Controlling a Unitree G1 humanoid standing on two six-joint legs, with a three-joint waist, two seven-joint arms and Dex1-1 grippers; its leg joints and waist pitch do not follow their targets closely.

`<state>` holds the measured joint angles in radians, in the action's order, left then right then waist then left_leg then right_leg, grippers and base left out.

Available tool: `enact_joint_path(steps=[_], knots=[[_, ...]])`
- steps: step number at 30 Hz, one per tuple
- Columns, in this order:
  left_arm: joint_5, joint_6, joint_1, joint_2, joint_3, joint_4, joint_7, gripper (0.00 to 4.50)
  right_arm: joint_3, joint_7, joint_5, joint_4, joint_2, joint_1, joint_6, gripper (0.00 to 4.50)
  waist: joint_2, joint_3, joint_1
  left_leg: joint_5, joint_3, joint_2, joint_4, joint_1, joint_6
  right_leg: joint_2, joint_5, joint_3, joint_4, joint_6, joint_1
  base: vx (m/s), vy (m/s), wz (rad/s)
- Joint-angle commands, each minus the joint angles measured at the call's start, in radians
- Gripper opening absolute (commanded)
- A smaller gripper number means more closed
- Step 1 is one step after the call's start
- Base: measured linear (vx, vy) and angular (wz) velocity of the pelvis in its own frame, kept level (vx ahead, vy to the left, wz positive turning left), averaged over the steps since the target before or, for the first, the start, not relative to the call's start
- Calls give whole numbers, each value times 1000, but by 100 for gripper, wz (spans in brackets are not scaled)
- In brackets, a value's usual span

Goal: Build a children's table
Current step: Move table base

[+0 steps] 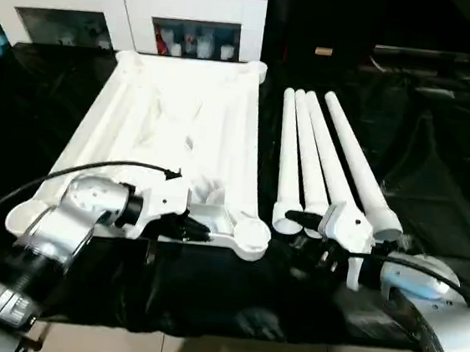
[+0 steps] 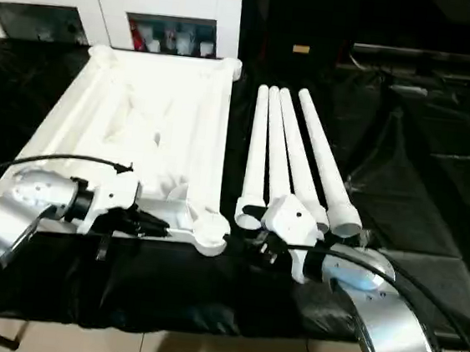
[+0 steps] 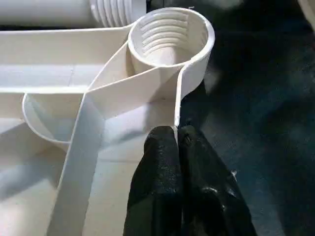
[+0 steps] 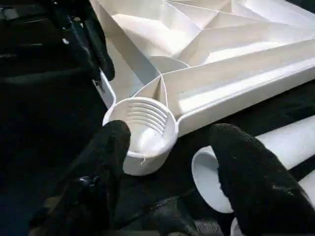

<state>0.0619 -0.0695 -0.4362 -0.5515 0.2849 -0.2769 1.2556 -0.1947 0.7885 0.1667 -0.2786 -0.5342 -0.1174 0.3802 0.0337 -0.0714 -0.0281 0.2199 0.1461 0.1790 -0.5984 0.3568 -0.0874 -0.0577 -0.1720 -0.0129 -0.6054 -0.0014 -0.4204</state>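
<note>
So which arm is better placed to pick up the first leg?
Right. The right gripper hangs open by the near ends of the four legs, beside the threaded corner socket. The left gripper is shut on the tabletop's rim.

- No words, labels, brands, numbers or signs can be read anywhere in these views.
- The items behind the cabinet's (image 1: 135, 2) glass doors are too small and blurred for any print on them to be made out.
</note>
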Motion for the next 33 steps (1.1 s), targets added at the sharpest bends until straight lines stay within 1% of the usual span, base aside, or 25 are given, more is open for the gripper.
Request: enact_joint_path(steps=[1, 2, 3, 4, 5, 6, 8, 9, 10, 11, 12, 14, 15, 17, 18, 20, 24, 27, 31, 32, 33], knots=[[49, -43, 32, -16, -57, 116, -48, 0, 8, -6, -3, -14, -5, -3, -14, 331, -3, 58, -4, 146, 3, 35, 77, 7, 32, -58, -152, 33, 62, -251, 67, 0, 0, 0], [51, -47, 49, -13, -58, 143, -60, 0, 5, -8, -7, -10, -4, -6, -18, 340, -2, 58, -4, 145, 3, 35, 78, 7, 33, -59, -151, 33, 62, -252, 67, 0, 0, 0], [53, -57, 64, -8, -58, 168, -72, 0, 3, -9, -9, -7, -3, -8, -20, 359, -1, 57, -4, 150, 5, 34, 77, 6, 37, -56, -164, 33, 66, -249, 64, 0, 0, 0], [50, -61, 77, -2, -58, 187, -86, 0, 1, -10, -11, -5, -2, -10, -22, 365, -2, 55, -4, 154, 6, 33, 77, 6, 40, -56, -179, 33, 68, -246, 64, 0, 0, 0], [50, -61, 77, -2, -58, 187, -86, 0, 1, -10, -11, -5, -2, -10, -22, 371, -1, 55, -4, 161, 6, 33, 77, 5, 40, -55, -196, 33, 69, -239, 63, 0, 0, 0], [46, -67, 85, 4, -56, 200, -96, 0, 1, -10, -11, -3, -1, -12, -23, 380, -5, 53, -4, 165, 7, 33, 78, 5, 41, -55, -207, 33, 71, -235, 61, 0, 0, 0], [26, -67, 94, 13, -52, 214, -118, 0, 1, -10, -12, 0, 0, -16, -23, 402, -3, 52, -5, 175, 5, 33, 80, 5, 38, -55, -237, 33, 72, -222, 61, 0, 0, 0], [17, -64, 96, 19, -51, 216, -129, 0, 0, -10, -12, 1, 0, -18, -24, 409, -3, 52, -5, 175, 5, 32, 79, 6, 38, -55, -238, 33, 73, -220, 61, 0, 0, 0], [-16, -55, 99, 31, -45, 220, -170, 0, -1, -12, -15, 5, 2, -21, -26, 415, -3, 53, -4, 167, 5, 32, 78, 6, 38, -54, -225, 33, 72, -218, 61, 0, 0, 0], [-16, -55, 99, 31, -45, 220, -170, 0, -1, -12, -15, 5, 2, -21, -26, 424, -3, 54, -4, 163, 4, 32, 78, 6, 39, -54, -217, 33, 71, -218, 62, 0, 0, 0], [-49, -60, 99, 36, -37, 229, -218, 0, -3, -13, -16, 6, 3, -21, -29, 433, -3, 55, -4, 153, 5, 31, 76, 7, 41, -53, -198, 33, 70, -218, 63, 0, 0, 0], [-96, -50, 91, 33, -27, 227, -270, 0, -4, -16, -18, 8, 6, -21, -31, 447, -4, 55, -5, 139, 4, 29, 74, 9, 45, -54, -181, 33, 69, -217, 66, 0, 0, 0], [-120, -47, 82, 36, -28, 221, -304, 0, -4, -18, -19, 8, 7, -21, -31, 447, -3, 56, -3, 130, 3, 28, 72, 10, 48, -52, -170, 32, 68, -215, 67, 0, 0, 0], [-153, -52, 66, 40, -35, 216, -359, 0, -6, -21, -21, 10, 10, -20, -34, 447, -4, 55, -2, 134, 4, 28, 72, 10, 50, -51, -174, 31, 70, -215, 66, 0, 0, 0], [-155, -54, 65, 39, -35, 217, -362, 0, -7, -21, -21, 11, 11, -20, -34, 447, -3, 56, -2, 137, 3, 28, 72, 10, 48, -52, -182, 31, 70, -214, 66, 0, 0, 0], [-178, -51, 56, 25, -34, 225, -372, 0, -9, -24, -23, 13, 14, -19, -37, 447, -3, 56, -2, 135, 2, 28, 72, 8, 47, -51, -182, 31, 70, -215, 65, 0, 0, 0], [-209, -27, 47, 2, -36, 238, -374, 0, -10, -26, -24, 17, 17, -22, -39, 447, -1, 59, -3, 114, 2, 27, 70, 8, 52, -51, -133, 30, 64, -227, 66, 0, 0, 0], [-217, -7, 35, -11, -37, 235, -378, 0, -12, -29, -25, 21, 19, -24, -42, 447, 0, 58, -5, 122, 2, 28, 71, 8, 53, -52, -128, 30, 64, -236, 65, 0, 0, 0], [-222, -7, 19, -25, -33, 261, -380, 0, -16, -33, -30, 26, 26, -25, -47, 447, 0, 58, -6, 136, 2, 29, 72, 7, 44, -53, -149, 30, 65, -234, 66, 0, 0, 0], [-216, -11, 19, -24, -31, 271, -372, 0, -18, -34, -31, 26, 27, -24, -47, 447, 2, 58, -7, 133, 2, 29, 71, 7, 45, -53, -144, 30, 63, -235, 66, 0, 0, 0], [-204, -11, 23, -20, -31, 279, -362, 0, -20, -35, -31, 26, 28, -24, -48, 447, 1, 58, -8, 128, 2, 28, 71, 7, 45, -52, -135, 30, 63, -237, 66, 0, 0, 0]])
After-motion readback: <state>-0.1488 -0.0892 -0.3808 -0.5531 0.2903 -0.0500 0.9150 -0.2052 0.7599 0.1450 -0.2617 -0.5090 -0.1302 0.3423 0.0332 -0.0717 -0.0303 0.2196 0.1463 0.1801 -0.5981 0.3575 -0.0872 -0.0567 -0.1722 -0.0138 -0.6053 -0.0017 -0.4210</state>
